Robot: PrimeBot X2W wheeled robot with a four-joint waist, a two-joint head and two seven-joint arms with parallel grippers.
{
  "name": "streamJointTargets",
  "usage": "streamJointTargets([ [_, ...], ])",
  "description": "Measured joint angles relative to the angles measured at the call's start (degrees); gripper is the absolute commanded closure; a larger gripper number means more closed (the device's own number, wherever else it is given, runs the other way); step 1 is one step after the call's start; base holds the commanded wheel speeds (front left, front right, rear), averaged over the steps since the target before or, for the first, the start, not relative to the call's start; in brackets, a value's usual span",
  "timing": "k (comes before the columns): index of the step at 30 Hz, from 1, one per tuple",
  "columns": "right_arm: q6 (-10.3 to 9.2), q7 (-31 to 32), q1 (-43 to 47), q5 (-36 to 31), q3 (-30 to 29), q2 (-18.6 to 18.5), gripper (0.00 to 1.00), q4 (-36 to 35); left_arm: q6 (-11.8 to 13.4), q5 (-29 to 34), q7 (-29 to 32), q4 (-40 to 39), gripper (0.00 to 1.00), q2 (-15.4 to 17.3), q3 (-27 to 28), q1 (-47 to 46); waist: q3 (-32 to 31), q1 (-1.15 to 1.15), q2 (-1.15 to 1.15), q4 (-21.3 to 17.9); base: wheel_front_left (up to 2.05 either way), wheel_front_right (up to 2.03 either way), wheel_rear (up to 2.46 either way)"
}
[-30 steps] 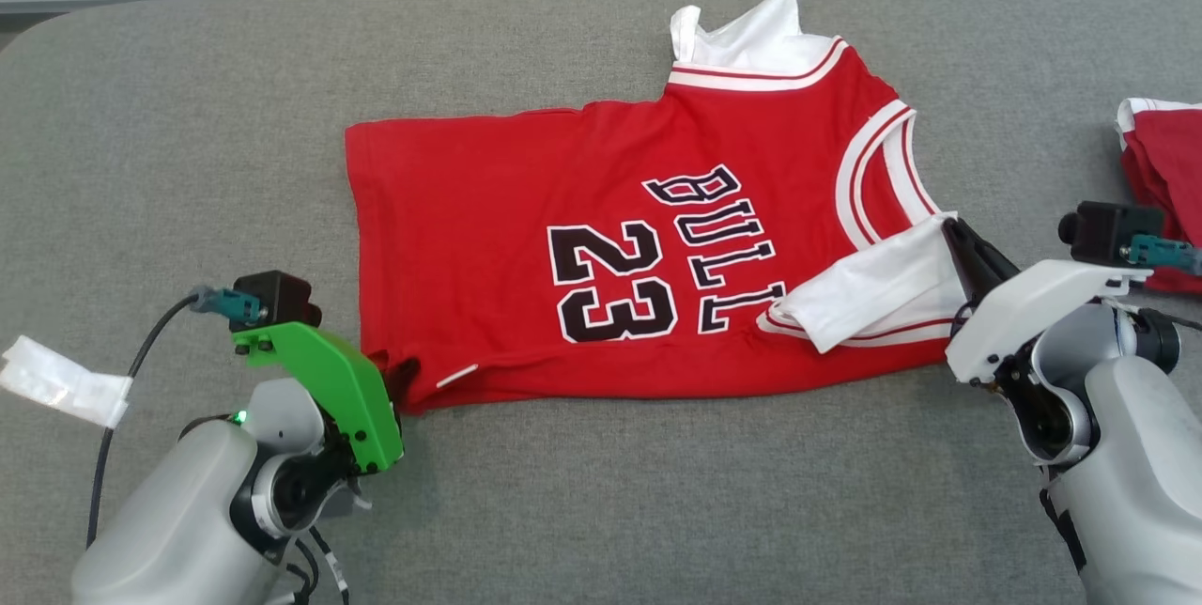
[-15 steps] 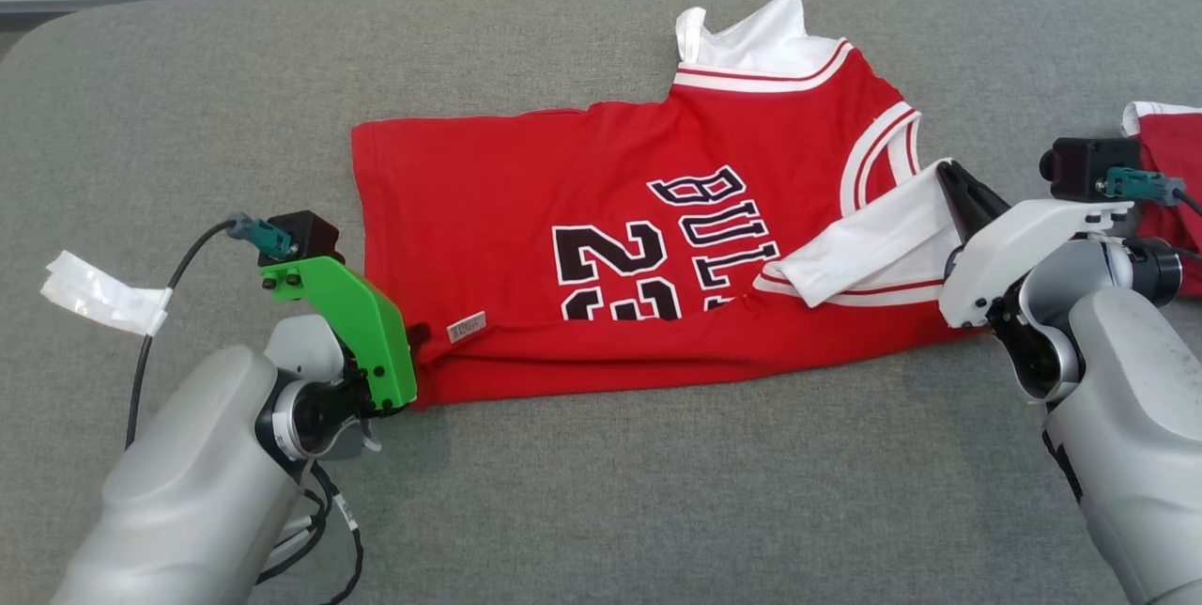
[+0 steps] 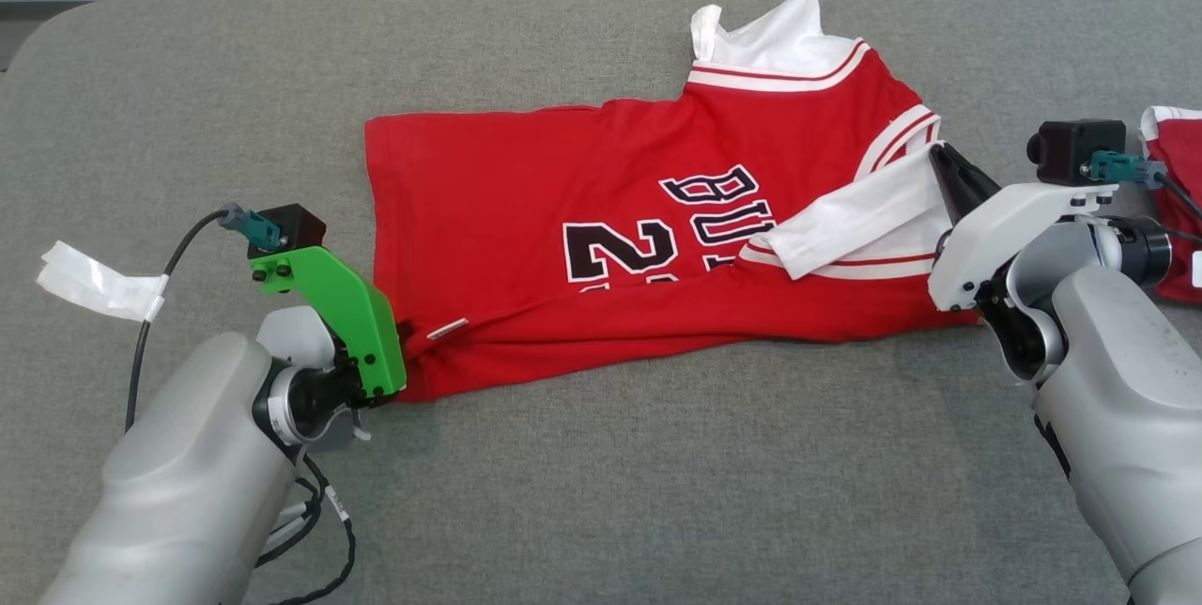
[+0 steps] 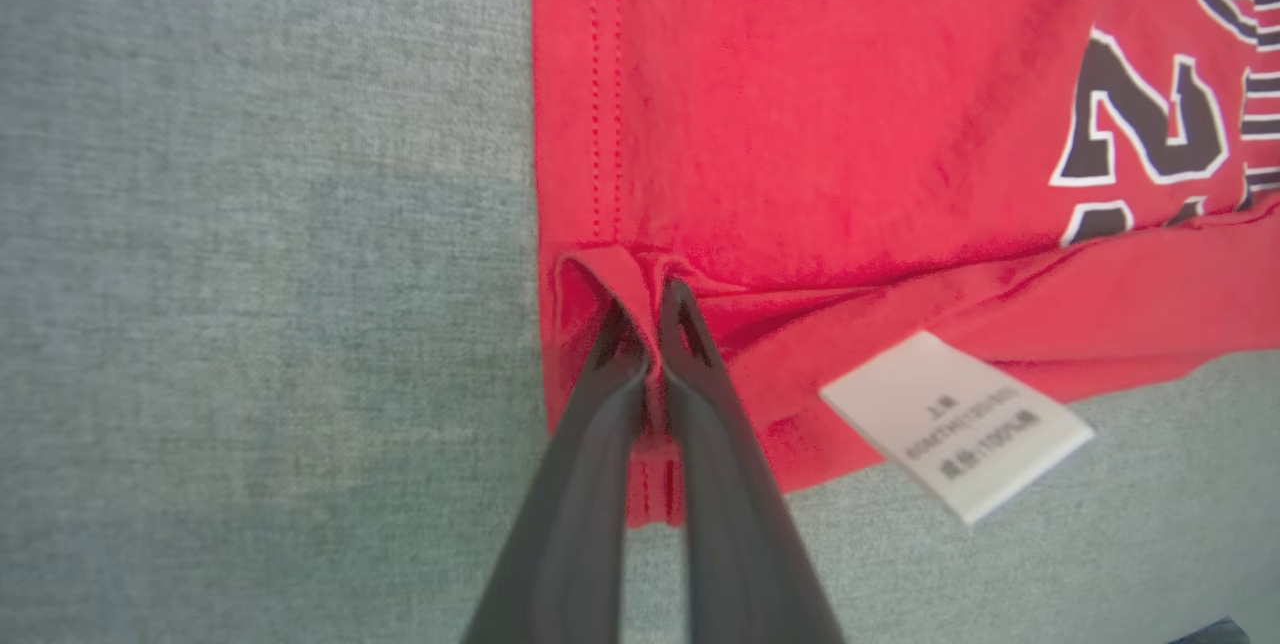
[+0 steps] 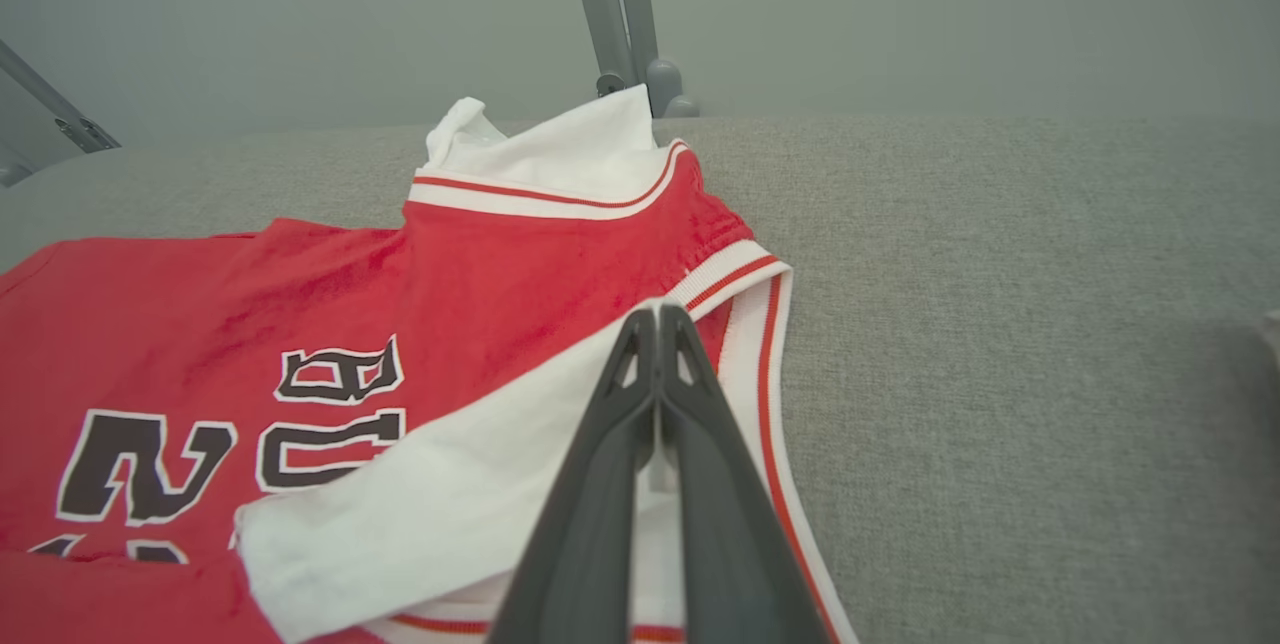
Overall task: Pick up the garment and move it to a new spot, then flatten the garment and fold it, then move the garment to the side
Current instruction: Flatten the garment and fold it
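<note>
The garment (image 3: 582, 182) is a red jersey with white sleeves and black lettering, spread on the grey table with its near long edge folded up over the number. My left gripper (image 3: 406, 334) is shut on the garment's near hem corner; in the left wrist view the dark fingertips (image 4: 650, 309) pinch a red fold of the garment (image 4: 800, 104) beside a white care label (image 4: 955, 424). My right gripper (image 3: 939, 154) is shut on the white sleeve edge, and in the right wrist view the gripper (image 5: 655, 316) pinches that sleeve of the garment (image 5: 450, 484) over the red body.
A second red and white garment (image 3: 1174, 163) lies at the table's right edge behind my right wrist. A strip of white tape (image 3: 94, 281) holds a cable left of my left arm. Bare grey table (image 3: 610, 492) stretches in front of the jersey.
Both grippers have carried the near edge of the garment away from me over its body, so the lower half of the number is now covered. The head camera shifted slightly.
</note>
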Motion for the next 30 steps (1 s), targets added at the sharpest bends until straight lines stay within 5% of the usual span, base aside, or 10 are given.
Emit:
streamJointTargets([
  [1, 0.0, -0.16, -0.2, 0.02, 0.24, 0.03, 0.0, 0.31, 0.0, -0.04, -0.24, 0.15, 0.0, -0.2, 0.14, 0.01, -0.08, 0.0, 0.0, 0.06, 0.0, 0.0, 0.0],
  [4, 0.0, -0.91, -1.03, 0.02, 0.89, -0.26, 0.0, 1.05, 0.09, -0.67, -1.23, 0.66, 0.0, -0.31, 1.05, 0.19, -0.3, 0.0, 0.0, 0.2, 0.0, 0.0, 0.0],
  [10, 0.0, -2.2, -1.33, 1.23, 2.24, -2.33, 0.0, -1.42, -4.23, -3.58, -3.14, -4.39, 0.0, 0.75, 3.26, 2.49, -0.2, 0.0, 0.0, 0.12, 0.0, 0.0, 0.0],
  [17, 0.01, -4.82, 3.14, 2.56, 1.63, -6.34, 0.0, -11.24, -6.34, -6.34, -9.25, -19.15, 0.0, 8.94, 9.82, 9.16, -0.05, 0.0, 0.0, -1.04, 0.0, 0.0, 0.0],
  [22, 0.01, -9.8, 10.46, -3.3, -3.5, -7.98, 0.0, -19.0, -2.36, -4.03, -18.05, -31.88, 0.0, 13.97, 13.34, 20.07, -0.11, 0.0, 0.0, -2.4, 0.0, 0.0, 0.0],
  [27, 0.01, -13.19, 19.62, -10.34, -10.95, -4.21, 0.0, -25.43, 4.57, 4.83, -31.47, -38.04, 0.0, 14.08, 14.11, 29.72, -0.51, 0.0, 0.0, -3.06, 0.0, 0.0, 0.0],
  [30, 0.03, -14.24, 24.71, -14.55, -14.79, -1.49, 0.0, -28.14, 6.22, 6.27, -38.31, -38.62, 0.0, 9.95, 13.84, 34.01, -0.48, 0.0, 0.0, -3.05, 0.0, 0.0, 0.0],
])
